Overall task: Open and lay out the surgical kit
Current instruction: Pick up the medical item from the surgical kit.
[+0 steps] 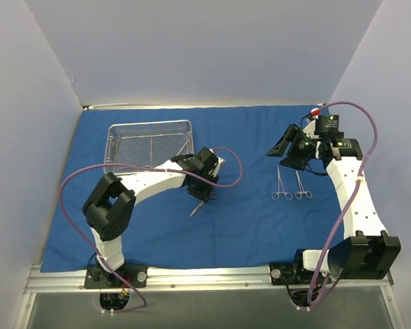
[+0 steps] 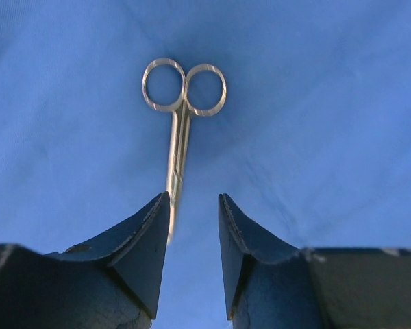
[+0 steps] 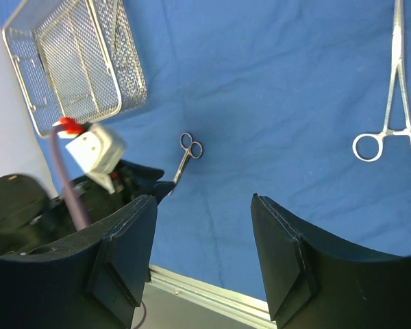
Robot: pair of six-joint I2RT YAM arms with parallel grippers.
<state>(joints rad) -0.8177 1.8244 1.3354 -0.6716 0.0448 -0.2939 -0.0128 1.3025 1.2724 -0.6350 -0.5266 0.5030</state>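
- Laying the instruments out on the blue cloth (image 1: 260,233) looks like the step in hand. The cloth is spread flat, and the left gripper (image 2: 194,199) hangs low over the small scissors (image 2: 180,137).
- Its jaws stand apart and grip nothing. The scissors appear to lie on the cloth, tip just beside one finger, rings pointing away from the hand.
- The right gripper (image 3: 201,202) is also parted and empty. Two clamps (image 1: 282,185) lie side by side just beside it, toward its base.
- The next move probably calls for closing the left hand on the scissors, then checking the tray (image 1: 151,125) near its outer side.
- Count: one cloth, one tray, one pair of scissors, two clamps. Whether the tray holds more, I cannot tell.
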